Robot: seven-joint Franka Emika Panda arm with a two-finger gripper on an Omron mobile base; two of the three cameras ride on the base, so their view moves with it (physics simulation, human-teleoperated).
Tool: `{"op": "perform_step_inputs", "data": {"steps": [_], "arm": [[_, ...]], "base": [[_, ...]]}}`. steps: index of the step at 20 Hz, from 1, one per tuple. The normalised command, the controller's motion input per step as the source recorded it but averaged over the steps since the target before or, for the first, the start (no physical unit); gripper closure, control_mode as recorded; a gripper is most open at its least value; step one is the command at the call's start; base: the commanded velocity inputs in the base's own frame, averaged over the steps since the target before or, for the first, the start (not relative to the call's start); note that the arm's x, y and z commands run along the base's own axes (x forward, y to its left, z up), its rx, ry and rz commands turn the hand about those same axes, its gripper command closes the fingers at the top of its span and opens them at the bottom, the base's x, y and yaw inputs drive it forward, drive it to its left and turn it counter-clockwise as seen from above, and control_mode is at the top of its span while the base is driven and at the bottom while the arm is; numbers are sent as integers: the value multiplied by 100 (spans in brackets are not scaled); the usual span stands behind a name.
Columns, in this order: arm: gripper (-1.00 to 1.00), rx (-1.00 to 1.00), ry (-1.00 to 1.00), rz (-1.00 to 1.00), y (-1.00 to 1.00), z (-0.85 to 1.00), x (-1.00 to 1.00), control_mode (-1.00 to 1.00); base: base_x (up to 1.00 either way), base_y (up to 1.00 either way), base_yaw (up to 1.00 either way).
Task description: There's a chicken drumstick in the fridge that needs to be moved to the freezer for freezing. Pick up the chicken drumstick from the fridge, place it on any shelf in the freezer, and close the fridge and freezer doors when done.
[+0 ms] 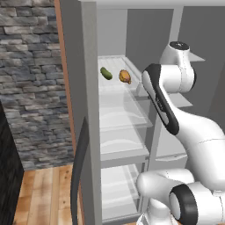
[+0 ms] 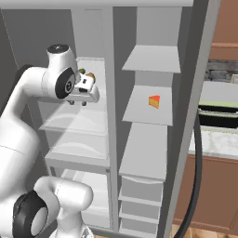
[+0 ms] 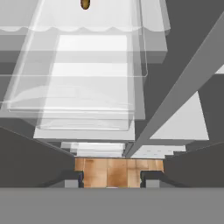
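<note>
Pincer (image 2: 79, 102) sits in front of the left compartment at upper-shelf height, pointing down; fingertips (image 3: 73, 179) spread apart, nothing between them, wood floor (image 3: 118, 171) showing through the gap. Released, empty. Both doors open: left door (image 1: 81, 110) with dark handle (image 1: 79, 167), right door (image 2: 197, 93) with its own dark handle (image 2: 197, 186). Left compartment has clear glass shelves (image 1: 123, 112) and clear drawers below. Chicken drumstick (image 1: 125, 77) lies on the upper glass shelf (image 1: 132, 88) of the left compartment, just behind the pincer in the right base view (image 2: 90, 76), at the top edge in the hand view (image 3: 85, 4). Its long axis runs roughly front to back on the shelf; can't tell which end is the bone. Green pickle (image 1: 106, 73) beside it on the same shelf, apart, not touching. Right compartment has grey solid shelves; cheese wedge (image 2: 154, 101) on the middle shelf (image 2: 139, 111). Room: stone wall (image 1: 30, 79) on the left, wood cabinets and a pale counter (image 2: 218, 142) on the right.
</note>
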Motion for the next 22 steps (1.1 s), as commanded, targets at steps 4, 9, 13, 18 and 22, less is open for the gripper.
{"op": "perform_step_inputs", "data": {"steps": [4,9,13,18,22], "arm": [[-100,0,-4,1,0,0,-37,-100],[-100,0,-13,1,0,0,-68,-100],[-100,0,-33,2,0,4,-75,-100],[-100,0,-32,4,16,30,-26,-100],[-100,0,-25,5,21,40,-5,-100]], "base": [[0,0,0],[0,0,0],[0,0,0],[0,0,0],[0,0,0]]}}
